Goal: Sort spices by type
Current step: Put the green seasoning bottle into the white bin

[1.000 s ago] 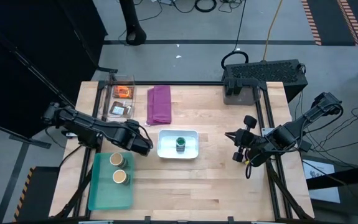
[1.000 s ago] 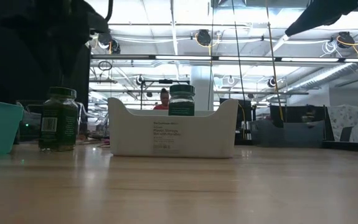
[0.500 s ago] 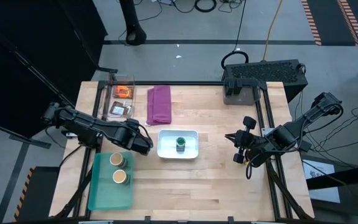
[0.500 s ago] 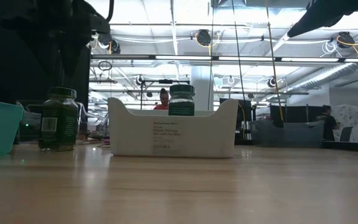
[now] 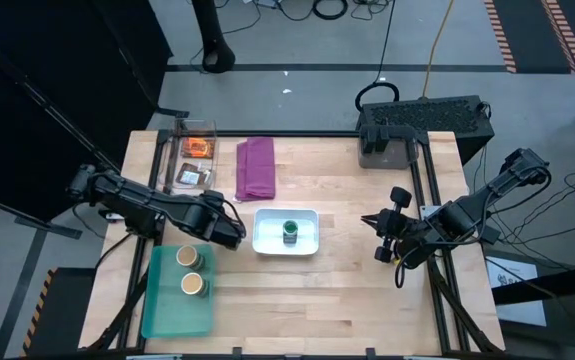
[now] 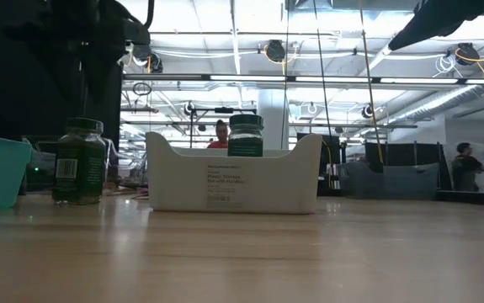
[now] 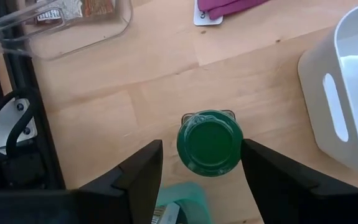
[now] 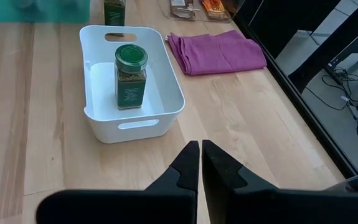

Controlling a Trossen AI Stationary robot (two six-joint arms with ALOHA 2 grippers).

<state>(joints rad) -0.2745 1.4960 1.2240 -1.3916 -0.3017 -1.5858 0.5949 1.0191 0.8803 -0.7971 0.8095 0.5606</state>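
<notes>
A green-lidded jar [image 7: 210, 142] stands on its base on the bare wood left of the white tray [image 5: 307, 245]. In the low view this jar [image 6: 80, 160] stands free. My left gripper [image 7: 200, 146] is open above it, one finger on either side of the lid, apart from it. In the high view the left gripper [image 5: 229, 232] hides the jar. A second green-lidded jar [image 5: 290, 232] stands in the white tray. Two tan-lidded jars [image 5: 186, 257] [image 5: 194, 285] stand in the teal tray [image 5: 162, 310]. My right gripper [image 5: 382, 237] is shut, waiting right of the white tray.
A clear bin [image 5: 179, 160] at the far left holds the orange packet [image 5: 199, 147] and the dark brown packet [image 5: 192, 177]. The folded purple cloth [image 5: 256, 167] lies beside it. A black box [image 5: 422, 120] sits at the far right corner. Bare wood [image 5: 307, 300] lies near the front.
</notes>
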